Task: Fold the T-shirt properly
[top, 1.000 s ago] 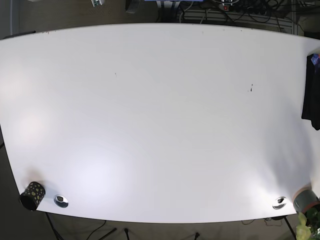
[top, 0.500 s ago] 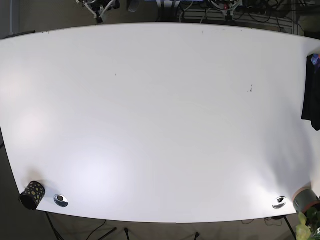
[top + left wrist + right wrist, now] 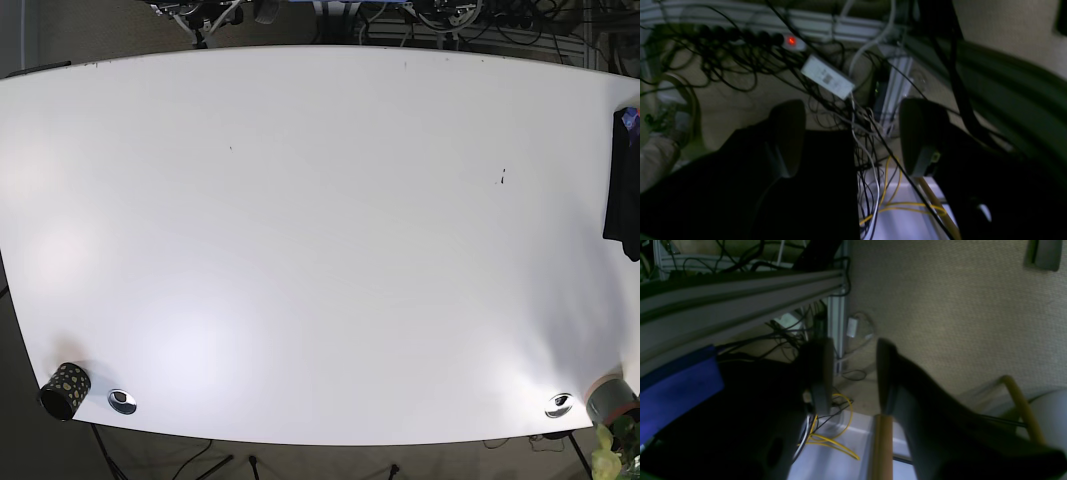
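Lying half cut off at table edge: dark T-shirt.

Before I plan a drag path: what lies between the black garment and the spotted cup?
Base view: only bare white table between the black garment and spotted cup.

You only get a sliver of the dark T-shirt — the base view's right edge crops it.

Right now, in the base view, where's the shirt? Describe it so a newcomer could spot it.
Start from the big white table and follow its right edge. The dark garment hangs over that edge, partly cut off by the frame. It is the only black cloth there, unlike the small spotted cup at the opposite corner.
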Tool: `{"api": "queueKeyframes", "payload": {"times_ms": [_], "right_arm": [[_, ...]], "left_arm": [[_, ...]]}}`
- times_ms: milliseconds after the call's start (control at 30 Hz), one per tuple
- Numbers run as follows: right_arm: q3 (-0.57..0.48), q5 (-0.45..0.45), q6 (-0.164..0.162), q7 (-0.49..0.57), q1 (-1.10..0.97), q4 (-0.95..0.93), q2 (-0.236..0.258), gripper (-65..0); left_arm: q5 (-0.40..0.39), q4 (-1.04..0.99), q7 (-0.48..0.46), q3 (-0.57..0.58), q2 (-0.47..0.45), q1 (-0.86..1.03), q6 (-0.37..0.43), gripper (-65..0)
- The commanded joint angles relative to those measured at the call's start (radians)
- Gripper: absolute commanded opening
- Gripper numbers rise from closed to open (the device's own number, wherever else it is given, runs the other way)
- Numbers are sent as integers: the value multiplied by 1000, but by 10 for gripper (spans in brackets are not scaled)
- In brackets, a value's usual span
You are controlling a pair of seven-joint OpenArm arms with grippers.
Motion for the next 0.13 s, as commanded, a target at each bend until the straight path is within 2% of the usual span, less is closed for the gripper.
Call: {"api": "queueKeyframes", "payload": {"times_ms": [0, 100], "right_arm": [[1, 4, 6, 7, -1, 3, 6, -453], [1, 4, 6, 7, -1, 3, 6, -453]], "left_arm": [[0, 8, -3, -1, -3, 1, 22, -243], [-3, 8, -3, -1, -5, 1, 25, -243]]}}
